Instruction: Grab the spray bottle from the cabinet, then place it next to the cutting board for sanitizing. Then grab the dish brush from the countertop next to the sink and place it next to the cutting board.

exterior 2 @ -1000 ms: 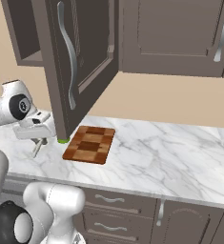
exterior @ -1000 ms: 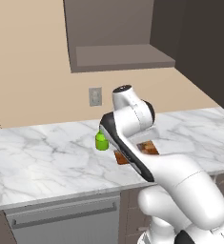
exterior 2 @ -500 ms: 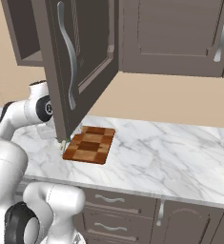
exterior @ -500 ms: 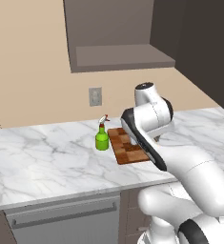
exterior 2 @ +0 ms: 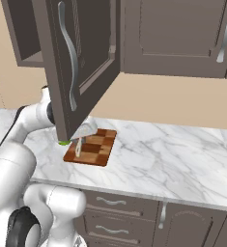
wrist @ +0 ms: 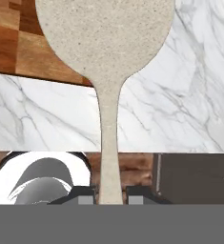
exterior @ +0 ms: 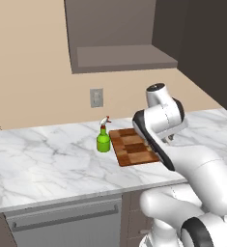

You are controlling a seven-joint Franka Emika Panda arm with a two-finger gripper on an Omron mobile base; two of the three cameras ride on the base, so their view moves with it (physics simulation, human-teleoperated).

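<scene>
Brush handle is pinched in the shut jaws, head over the board's edge; bottle stands beside the board.

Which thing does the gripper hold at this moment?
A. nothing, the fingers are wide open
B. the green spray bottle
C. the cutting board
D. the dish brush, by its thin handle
D: in the hand view the gripper is shut on the thin handle of the dish brush, while the spray bottle stands free on the countertop beside the cutting board.
</scene>
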